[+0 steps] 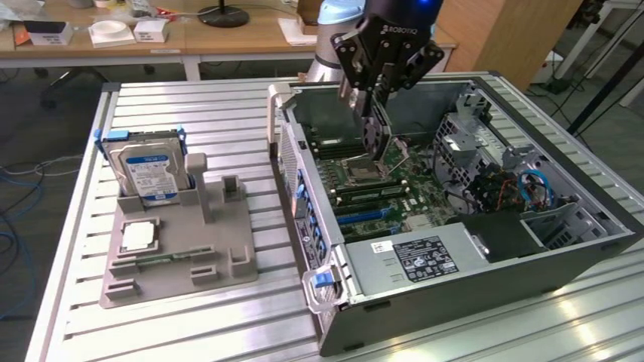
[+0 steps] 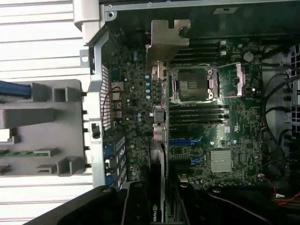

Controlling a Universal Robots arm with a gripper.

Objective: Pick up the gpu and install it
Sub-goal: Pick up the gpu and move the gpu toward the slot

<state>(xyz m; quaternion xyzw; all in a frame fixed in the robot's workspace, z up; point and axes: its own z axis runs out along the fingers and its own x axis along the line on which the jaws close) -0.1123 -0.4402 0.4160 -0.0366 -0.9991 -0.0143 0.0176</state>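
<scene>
One open grey computer case [image 1: 433,309]; one dark green-black gpu card [image 1: 375,130]; one silver blue-labelled hard drive [image 1: 149,172]; one grey plastic holder [image 1: 207,250]; one square silver processor chip [image 1: 139,236].

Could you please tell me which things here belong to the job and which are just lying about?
Job: thin dark green-black gpu card with silvery bracket; black gripper, jaws shut on it; open dark metal computer case.
Lying about: boxy silver hard drive; square silver chip; narrow green memory stick; grey plastic holder.

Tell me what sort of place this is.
Probably a robotics lab: a robot claw holds the gpu over an open computer case on a slatted metal table, with office desks behind.
</scene>
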